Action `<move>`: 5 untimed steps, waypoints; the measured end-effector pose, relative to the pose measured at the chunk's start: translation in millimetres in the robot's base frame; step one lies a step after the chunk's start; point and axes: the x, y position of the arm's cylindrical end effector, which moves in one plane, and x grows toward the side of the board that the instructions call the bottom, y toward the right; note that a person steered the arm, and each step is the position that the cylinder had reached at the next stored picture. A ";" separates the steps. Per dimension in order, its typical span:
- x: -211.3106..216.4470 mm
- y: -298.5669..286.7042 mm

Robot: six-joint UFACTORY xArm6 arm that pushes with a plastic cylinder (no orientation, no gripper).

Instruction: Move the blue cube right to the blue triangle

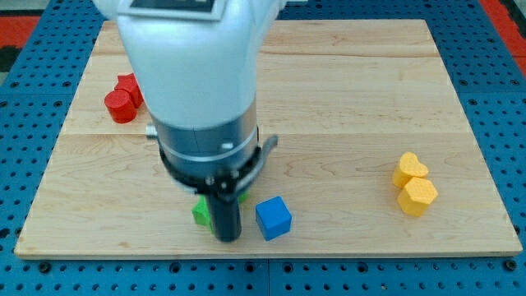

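The blue cube (273, 218) sits near the bottom edge of the wooden board (345, 99), a little left of centre. My tip (228, 238) is just to the left of the blue cube, with a small gap between them. A green block (200, 212) lies right against the rod's left side, and a sliver of green (243, 197) shows on the rod's right. No blue triangle shows; the arm's white body (189, 74) hides much of the board's left middle.
A red cylinder (120, 106) and another red block (129, 86) sit together at the upper left. A yellow heart-shaped block (409, 168) and a yellow hexagon block (417, 196) sit together at the right.
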 end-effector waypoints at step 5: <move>35.6 97.2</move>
